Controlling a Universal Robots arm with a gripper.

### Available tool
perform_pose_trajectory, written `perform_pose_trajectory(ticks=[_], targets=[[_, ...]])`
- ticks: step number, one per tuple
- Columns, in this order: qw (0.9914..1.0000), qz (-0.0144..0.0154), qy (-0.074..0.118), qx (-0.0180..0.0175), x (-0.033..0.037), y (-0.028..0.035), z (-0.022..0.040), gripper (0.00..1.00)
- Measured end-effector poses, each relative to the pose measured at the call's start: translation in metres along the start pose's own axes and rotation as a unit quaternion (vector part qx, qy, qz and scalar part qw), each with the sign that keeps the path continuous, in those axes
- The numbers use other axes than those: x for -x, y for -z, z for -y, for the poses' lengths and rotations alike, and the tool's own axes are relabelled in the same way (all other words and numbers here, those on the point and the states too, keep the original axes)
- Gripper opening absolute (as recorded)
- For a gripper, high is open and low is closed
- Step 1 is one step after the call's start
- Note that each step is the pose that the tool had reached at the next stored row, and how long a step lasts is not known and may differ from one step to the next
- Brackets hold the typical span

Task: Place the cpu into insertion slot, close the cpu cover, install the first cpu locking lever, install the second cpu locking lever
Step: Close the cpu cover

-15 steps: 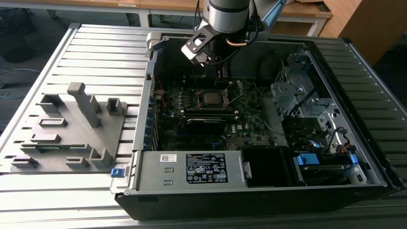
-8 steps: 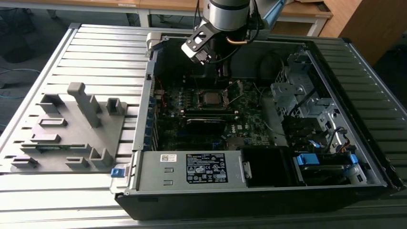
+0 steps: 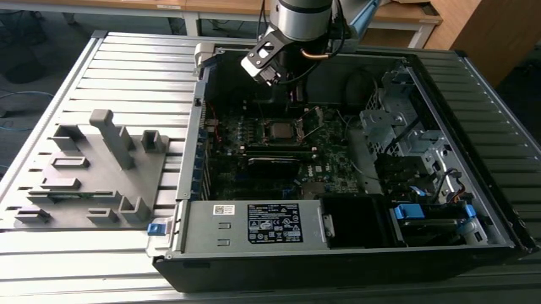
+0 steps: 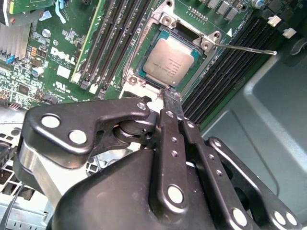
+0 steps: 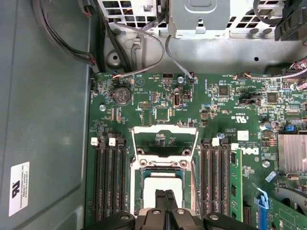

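Gripper: the gripper [image 4: 171, 95] had its two black fingers drawn together, and nothing could be seen between them.
Gripper position: in both wrist views the fingertips [image 5: 160, 195] hung at the near edge of the socket, over one side of the chip. Whether they touched it could not be told.
Cpu: the cpu [image 4: 169, 61] lay flat and square inside the insertion slot [image 5: 135, 189], with its dull silver top facing up.
Cover: the cpu cover [image 5: 164, 128] stood swung up on its hinge at the far side of the socket, with green motherboard [image 5: 158, 96] showing through its window.
Lever: one locking lever [image 4: 244, 49], a thin wire rod, stuck out free over the long black memory slots [image 5: 108, 177] and looked unlatched.
Done: placing the chip appeared finished, the first of four steps.
Left: the cover was not yet closed, and neither lever looked installed.
Hidden: the gripper's own linkage covered the near edge of the socket, so any latch hook there could not be judged.
Unclear: the second lever could not be picked out with confidence.
Exterior view: the arm [image 3: 300, 19] reached down into the open computer case [image 3: 338, 269]. The socket there was too dark to confirm how the chip sat.
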State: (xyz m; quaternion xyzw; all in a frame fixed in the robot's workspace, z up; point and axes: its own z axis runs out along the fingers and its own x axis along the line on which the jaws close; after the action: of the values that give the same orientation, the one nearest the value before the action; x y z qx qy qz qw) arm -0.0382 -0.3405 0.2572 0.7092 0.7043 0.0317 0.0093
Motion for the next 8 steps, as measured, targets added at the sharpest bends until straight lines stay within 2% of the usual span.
perform_pose_trajectory(ticks=[3,8], targets=[[0.99998,0.0001,0.0,-0.0068,0.0,-0.0001,0.0,0.11],[0.99997,0.0,0.0,-0.0071,0.0,-0.0002,-0.0002,0.11]])
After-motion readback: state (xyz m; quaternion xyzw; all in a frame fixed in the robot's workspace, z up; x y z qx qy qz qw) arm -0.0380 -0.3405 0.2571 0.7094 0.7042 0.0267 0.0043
